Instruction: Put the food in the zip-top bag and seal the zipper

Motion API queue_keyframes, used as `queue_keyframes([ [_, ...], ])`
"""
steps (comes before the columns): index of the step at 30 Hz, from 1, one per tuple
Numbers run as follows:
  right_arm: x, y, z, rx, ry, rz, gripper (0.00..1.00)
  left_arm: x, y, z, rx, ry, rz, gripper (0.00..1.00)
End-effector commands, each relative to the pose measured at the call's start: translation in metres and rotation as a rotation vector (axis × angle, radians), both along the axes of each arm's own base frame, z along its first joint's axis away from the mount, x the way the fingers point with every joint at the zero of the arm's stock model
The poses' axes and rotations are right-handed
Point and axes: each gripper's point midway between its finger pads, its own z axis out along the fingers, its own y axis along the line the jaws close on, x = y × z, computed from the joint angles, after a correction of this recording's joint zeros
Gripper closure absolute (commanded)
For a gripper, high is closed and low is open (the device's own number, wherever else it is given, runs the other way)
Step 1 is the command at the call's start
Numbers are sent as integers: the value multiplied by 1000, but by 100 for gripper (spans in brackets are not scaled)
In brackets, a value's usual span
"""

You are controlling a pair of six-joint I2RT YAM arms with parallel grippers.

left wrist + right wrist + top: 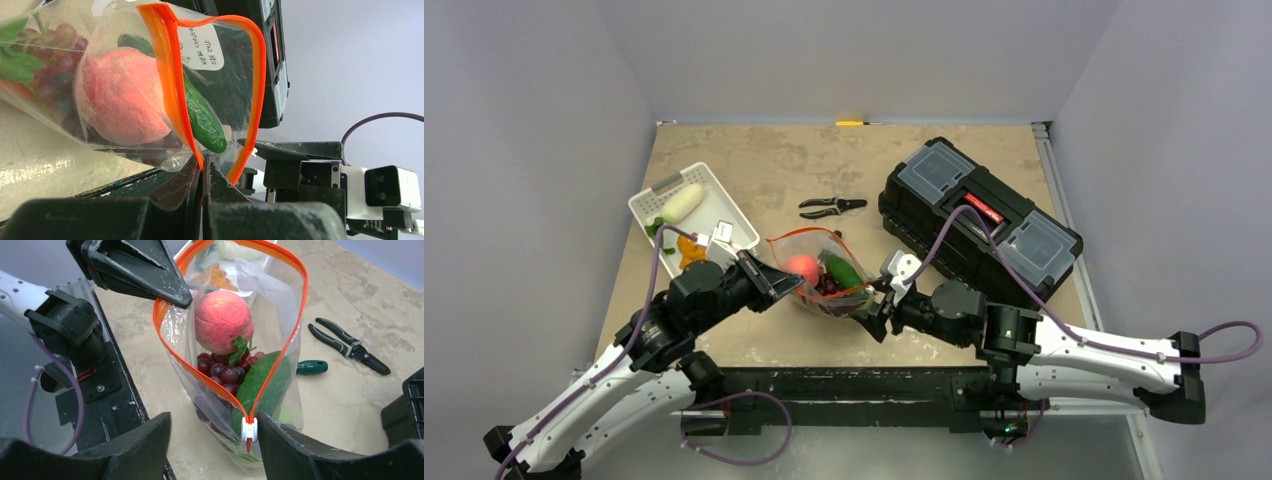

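Observation:
The clear zip-top bag (824, 262) stands open on the table between my grippers. It holds a pink-red peach (222, 320), dark purple grapes (225, 372) and a green cucumber (262, 387). My left gripper (202, 170) is shut on one end of the orange-red zipper (172, 85). My right gripper (214, 420) is open at the other end, with the white slider (248, 429) against the inside of its right finger. A knobbly orange item (689, 250) lies outside the bag in the basket's near end.
A white slotted basket (724, 215) at the left holds a pale whitish-green vegetable (682, 202). Black-handled pliers (832, 207) lie behind the bag. A black toolbox (979, 215) stands at the right. A green-handled item (311, 367) lies beside the bag.

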Motion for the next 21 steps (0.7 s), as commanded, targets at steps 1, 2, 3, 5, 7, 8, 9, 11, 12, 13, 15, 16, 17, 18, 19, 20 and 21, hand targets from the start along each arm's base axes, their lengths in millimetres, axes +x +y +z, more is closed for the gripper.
queue_keyframes([
  [1,15,0,4,43,3,-97,43,2,-3,34,-60,-89,-11,100],
  [2,17,1,4,45,0,-103,46,2,-3,34,-59,-95,-14,100],
  [3,17,1,4,43,-4,-106,48,2,-3,34,-56,-103,-17,100],
  [5,23,0,4,36,-7,-137,55,2,-2,34,-43,-121,-21,100],
  [7,26,1,3,26,-14,-152,60,2,0,34,-28,-145,-22,100],
  [8,25,3,1,17,-18,-140,62,2,1,34,-22,-155,-22,100],
  [9,26,5,1,8,-25,-138,64,2,2,35,-17,-163,-21,100],
  [11,29,7,0,-12,-31,-149,70,2,4,34,-5,-175,-18,100],
  [12,30,9,0,-24,-34,-149,73,3,4,33,1,-176,-18,100],
  [13,31,11,-1,-36,-38,-149,77,3,4,33,5,-176,-19,100],
  [15,35,13,2,-53,-52,-156,85,2,4,32,11,-176,-24,100],
  [16,36,13,6,-53,-57,-164,88,2,5,31,20,-180,-26,100],
  [17,38,12,11,-52,-60,-171,90,2,5,29,38,-190,-31,100],
  [18,38,12,16,-46,-64,-172,92,2,7,28,52,-195,-31,100],
  [19,37,11,21,-41,-71,-167,95,1,9,25,73,-197,-34,98],
  [20,36,12,27,-32,-77,-157,96,1,11,24,91,-202,-34,96],
  [21,34,11,32,-24,-81,-146,98,0,15,22,114,-213,-33,92],
])
